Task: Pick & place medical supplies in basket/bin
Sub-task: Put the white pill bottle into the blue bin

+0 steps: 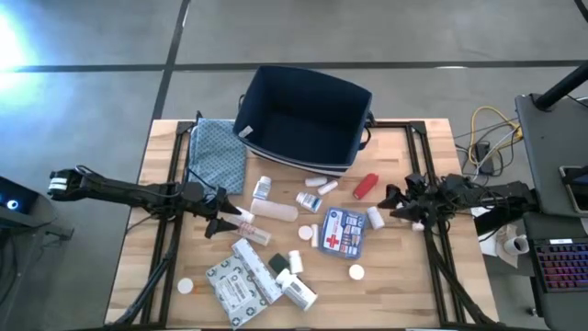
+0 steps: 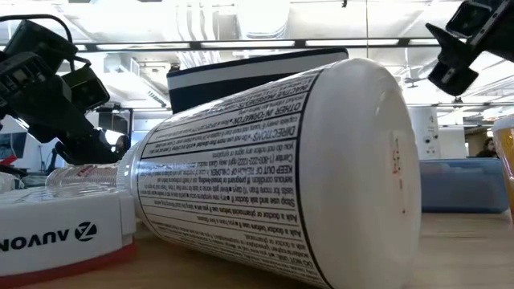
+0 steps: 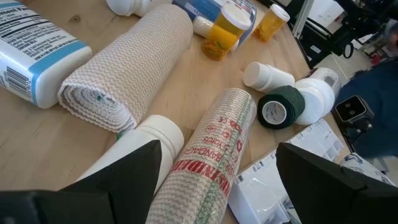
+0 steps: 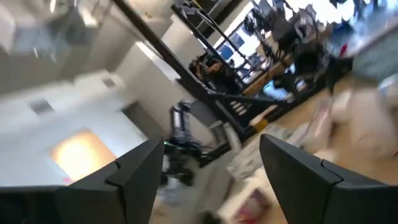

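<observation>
- Nearest the camera in the low view, a white pill bottle lies on its side across the middle of the frame; its label reads "DIRECTIONS" and "KEEP OUT OF REACH OF CHILDREN", the finer print too small to read.
- The basket/bin stands at the upper centre of the high view, on the far edge of the surface. What shows of its inside looks empty, so I judge the task barely begun, with nearly everything left to move.
- The blue patterned cloth lies just left of the bin.
- Grey-white printed packets sit at lower centre; a white box at the low view's lower left reads "AUVON".
- The first-aid box with its red cross lies right of centre, the red bottle above it.
- The left pincer hovers partly open over a bandage roll printed in red, unreadable; a plain bandage roll lies beside it.
- The right pincer, partly open and empty, hangs at the right of the high view, near a small white bottle.
</observation>
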